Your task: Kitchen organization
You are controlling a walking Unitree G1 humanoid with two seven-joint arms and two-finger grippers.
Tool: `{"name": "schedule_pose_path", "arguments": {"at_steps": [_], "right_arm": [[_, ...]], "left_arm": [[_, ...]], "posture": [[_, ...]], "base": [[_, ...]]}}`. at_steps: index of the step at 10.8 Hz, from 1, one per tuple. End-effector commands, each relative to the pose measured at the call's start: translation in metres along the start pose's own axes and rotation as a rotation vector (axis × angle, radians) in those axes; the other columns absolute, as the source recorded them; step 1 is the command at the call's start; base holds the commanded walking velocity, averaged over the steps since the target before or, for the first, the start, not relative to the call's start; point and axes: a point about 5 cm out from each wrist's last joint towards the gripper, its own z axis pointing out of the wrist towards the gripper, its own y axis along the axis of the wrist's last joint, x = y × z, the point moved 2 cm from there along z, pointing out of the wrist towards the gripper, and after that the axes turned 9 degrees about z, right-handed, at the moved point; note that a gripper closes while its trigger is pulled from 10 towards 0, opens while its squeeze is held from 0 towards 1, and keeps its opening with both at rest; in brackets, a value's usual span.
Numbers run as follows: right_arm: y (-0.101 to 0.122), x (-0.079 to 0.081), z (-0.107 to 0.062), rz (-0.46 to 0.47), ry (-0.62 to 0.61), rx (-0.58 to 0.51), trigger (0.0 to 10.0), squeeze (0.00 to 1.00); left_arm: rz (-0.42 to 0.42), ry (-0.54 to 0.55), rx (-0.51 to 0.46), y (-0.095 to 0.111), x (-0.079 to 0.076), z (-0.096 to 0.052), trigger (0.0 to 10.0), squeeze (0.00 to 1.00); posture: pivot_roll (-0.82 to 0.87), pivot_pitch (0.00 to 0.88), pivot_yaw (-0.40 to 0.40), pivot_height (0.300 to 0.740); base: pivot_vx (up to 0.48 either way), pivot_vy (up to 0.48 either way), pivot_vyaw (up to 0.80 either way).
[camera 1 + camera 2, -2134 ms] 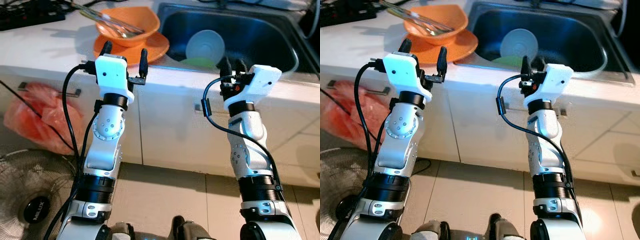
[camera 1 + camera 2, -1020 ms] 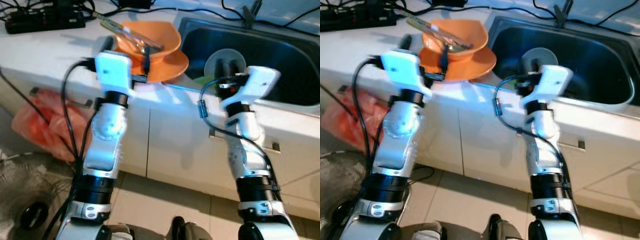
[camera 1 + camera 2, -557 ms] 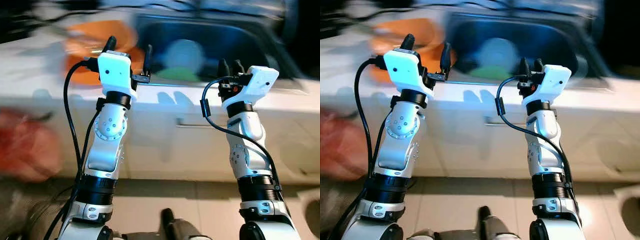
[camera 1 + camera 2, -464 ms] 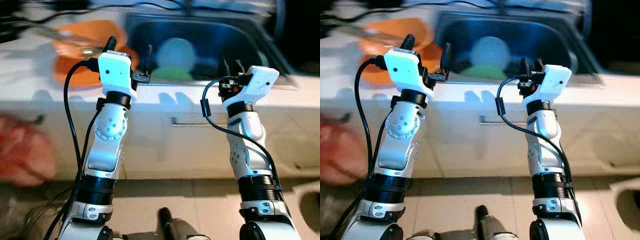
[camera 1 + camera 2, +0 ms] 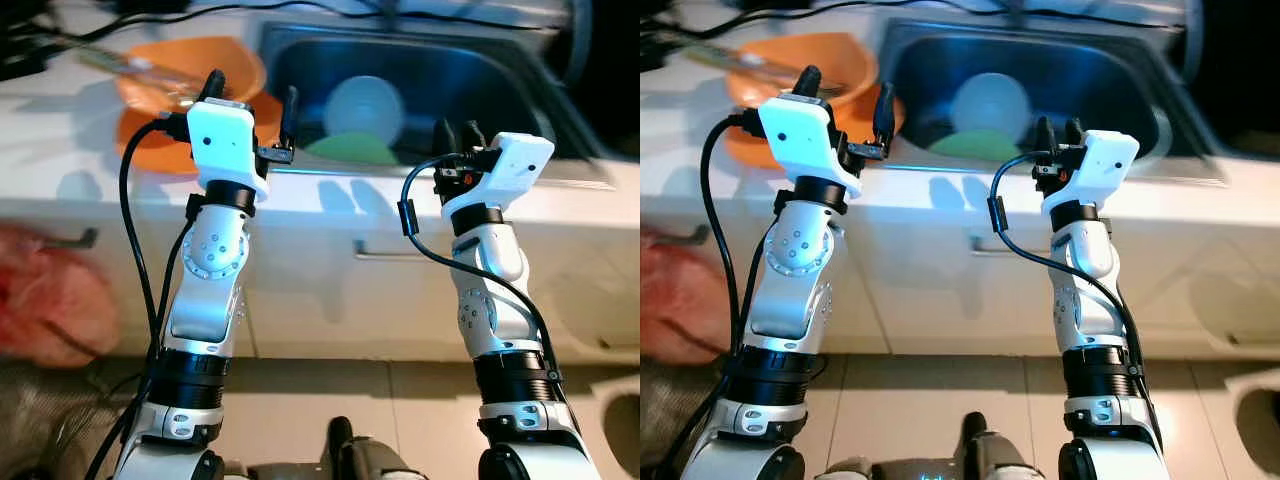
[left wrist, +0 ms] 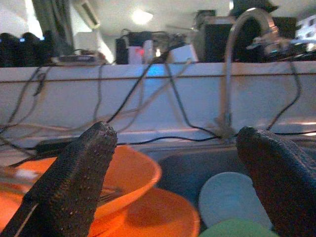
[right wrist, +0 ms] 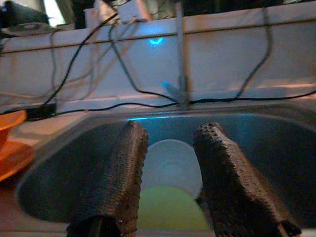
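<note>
The sink holds a pale plate standing behind a green plate. An orange bowl with utensils sits on an orange plate on the worktop, left of the sink. A moment ago the view was blurred and shifted; now it is still a little blurred and faces the sink, so I think the robot is still moving. The left claw is wide open and empty, near the bowl. The right claw is a little open, empty, before the sink.

One orange bowl, one orange plate, two dishes in one sink.
</note>
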Motion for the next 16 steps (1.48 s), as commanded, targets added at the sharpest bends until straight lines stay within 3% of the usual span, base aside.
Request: {"name": "schedule_pose_path", "arguments": {"at_steps": [1, 8, 12, 16], "right_arm": [[0.001, 0.0, 0.001, 0.001, -0.001, -0.002, 10.0, 0.0], [0.0, 0.002, 0.001, -0.004, 0.011, 0.003, 10.0, 0.0], [-0.001, 0.003, 0.001, -0.007, 0.021, 0.007, 10.0, 0.0], [-0.002, 0.001, -0.001, -0.007, 0.011, 0.012, 10.0, 0.0]], "left_arm": [[0.001, -0.005, -0.016, 0.005, -0.001, 0.001, 10.0, 0.0], [0.029, 0.024, -0.008, 0.005, 0.01, 0.0, 10.0, 0.0], [0.021, 0.012, 0.019, 0.002, 0.006, 0.0, 10.0, 0.0], [0.025, 0.009, 0.028, 0.0, 0.004, 0.0, 10.0, 0.0]], "posture": [[0.13, 0.183, -0.034, 0.74], [0.13, 0.177, -0.035, 0.74], [0.13, 0.17, -0.034, 0.74], [0.13, 0.18, -0.032, 0.74]], "base": [[0.0, 0.0, 0.0], [0.0, 0.0, 0.0], [0.0, 0.0, 0.0], [0.0, 0.275, 0.0]]}}
